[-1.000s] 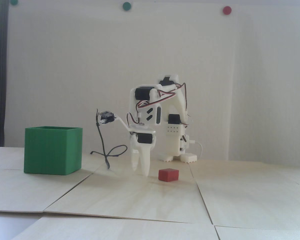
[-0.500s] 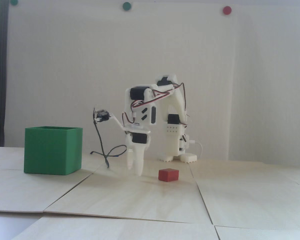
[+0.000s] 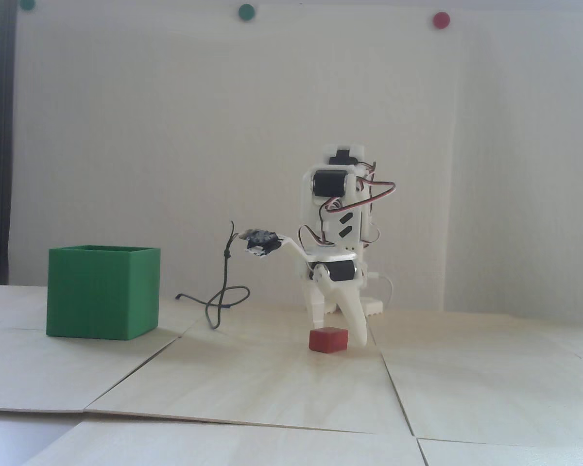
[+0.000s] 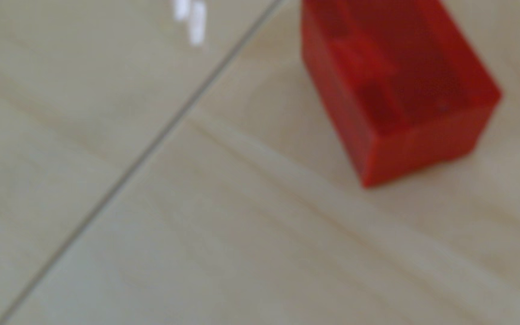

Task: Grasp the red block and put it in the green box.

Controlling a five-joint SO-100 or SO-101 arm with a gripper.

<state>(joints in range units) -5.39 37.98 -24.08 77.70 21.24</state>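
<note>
The small red block (image 3: 327, 339) lies on the pale wooden table in the fixed view. My white gripper (image 3: 339, 333) points down right at it and is open. One finger (image 3: 354, 320) comes down along the block's right side, while the other finger (image 3: 319, 310) ends just behind its left top edge. Whether either finger touches the block cannot be told. Well off to the left stands the green box (image 3: 102, 291), with nothing seen inside from here. The wrist view is blurred and shows the red block (image 4: 402, 93) at the upper right, with no fingers visible.
A black cable (image 3: 221, 301) hangs from the wrist camera and loops on the table between box and arm. The arm's base (image 3: 371, 306) sits behind the block. Seams (image 3: 388, 378) run between the table panels. Round green and red dots are stuck on the back wall.
The arm has swung to the right, from left of the red block to directly over it. The fingers have spread apart around the block. Block and box have not moved.
</note>
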